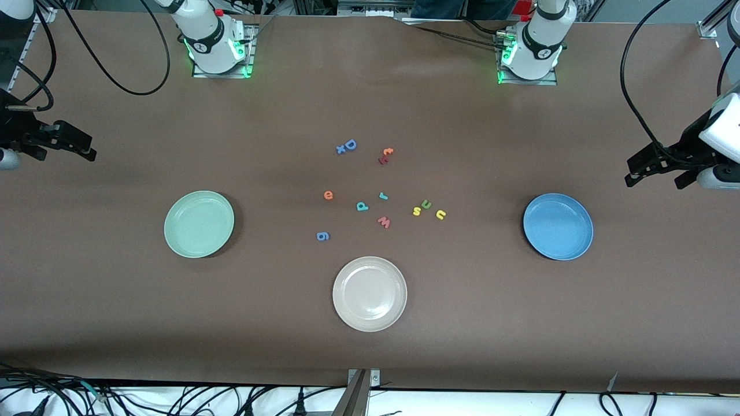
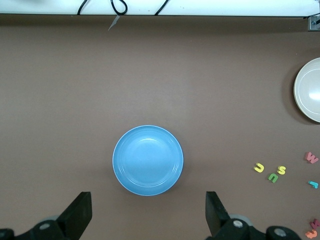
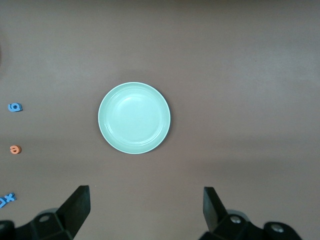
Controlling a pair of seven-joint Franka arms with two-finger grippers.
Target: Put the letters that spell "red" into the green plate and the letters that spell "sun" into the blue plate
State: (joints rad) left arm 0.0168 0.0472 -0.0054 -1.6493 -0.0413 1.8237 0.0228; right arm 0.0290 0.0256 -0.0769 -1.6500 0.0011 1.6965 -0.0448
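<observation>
Both arms wait at the table's ends, jaws spread wide and empty: the left gripper (image 2: 147, 220) hangs above bare table near the blue plate (image 1: 558, 226), the right gripper (image 3: 145, 215) likewise near the green plate (image 1: 199, 223). All three plates are empty, incl. the beige-white plate (image 1: 369, 293) nearest the front camera.

Nothing is sorted yet. The letters sit mid-table, between the green and blue plates: orange "e" (image 1: 328, 195), teal "d" (image 1: 362, 205) and small teal "r" (image 1: 383, 196) in a loose spread; yellow "s" (image 1: 416, 211), light green "u" (image 1: 426, 204) and yellow "n" (image 1: 440, 214) bunched toward the left arm's end.

Risks, as judged: s and u lie touching or nearly so, so a pinch on one could drag or lift its neighbour. The red "w" (image 1: 384, 222) lies close to d and r, a likely bump. Decoys, i.e. the blue "D" (image 1: 350, 144), the orange "t" (image 1: 388, 152) and a blue "g" (image 1: 323, 235), invite a wrong pick. The letters look thin and flat on the table, so the jaws may slip off or flick one away.
</observation>
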